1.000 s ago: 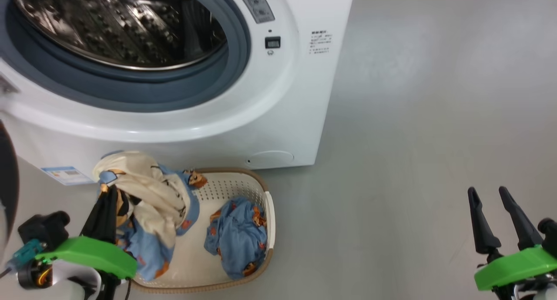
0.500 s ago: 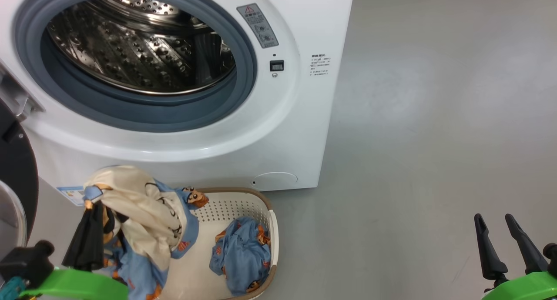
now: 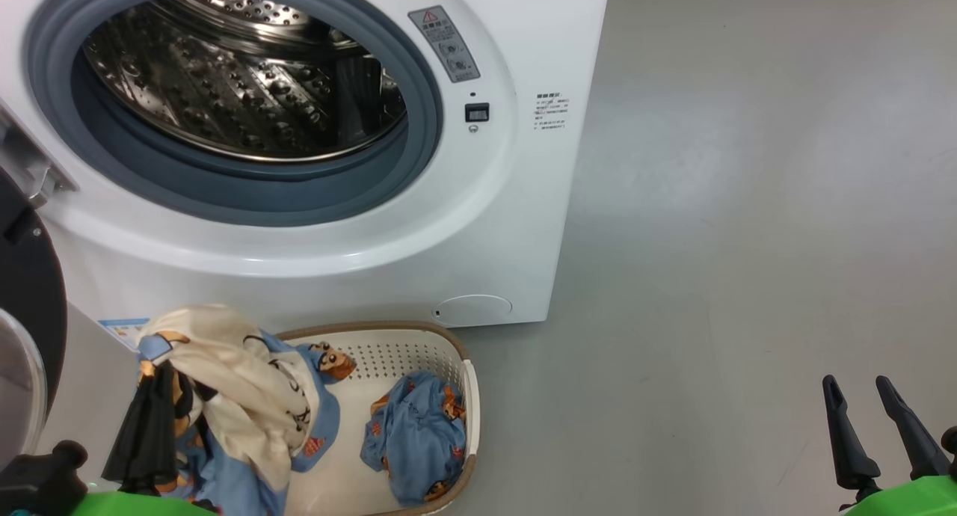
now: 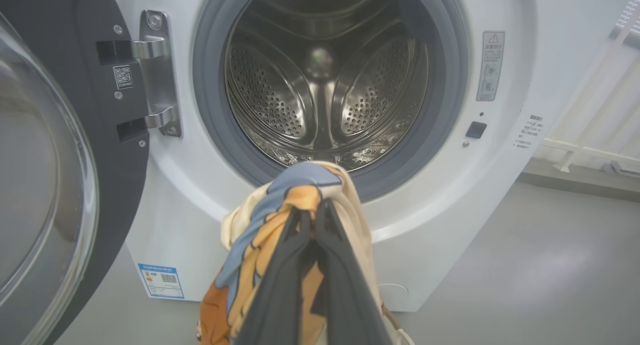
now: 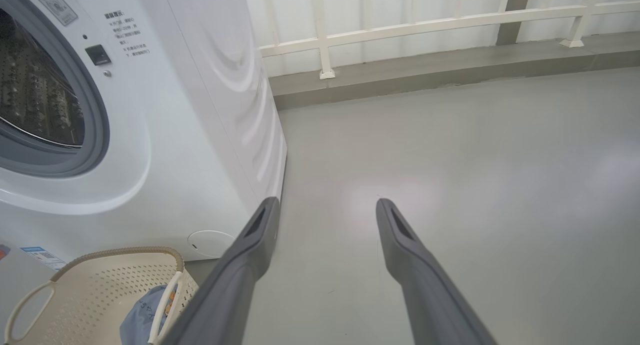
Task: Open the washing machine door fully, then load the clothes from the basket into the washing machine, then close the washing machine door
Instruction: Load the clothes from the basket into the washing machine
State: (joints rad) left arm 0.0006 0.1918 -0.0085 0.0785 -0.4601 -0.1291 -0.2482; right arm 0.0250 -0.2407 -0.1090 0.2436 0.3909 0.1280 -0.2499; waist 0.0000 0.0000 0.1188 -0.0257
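Washing machine door (image 4: 60, 160) half off-frame.

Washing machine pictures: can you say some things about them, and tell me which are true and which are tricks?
1. The left claw is shut on a cream and light blue piece of clothing. True.
2. The right claw is holding something too. False: it is open and empty, above the grey floor.
3. The round black-rimmed glass door of the big white washing machine is open. True.
4. Clothes are lying inside the shiny steel drum. False: the drum is empty.
5. The cream plastic basket with holes has nothing in it. False: a light blue bundle with orange prints lies in it.
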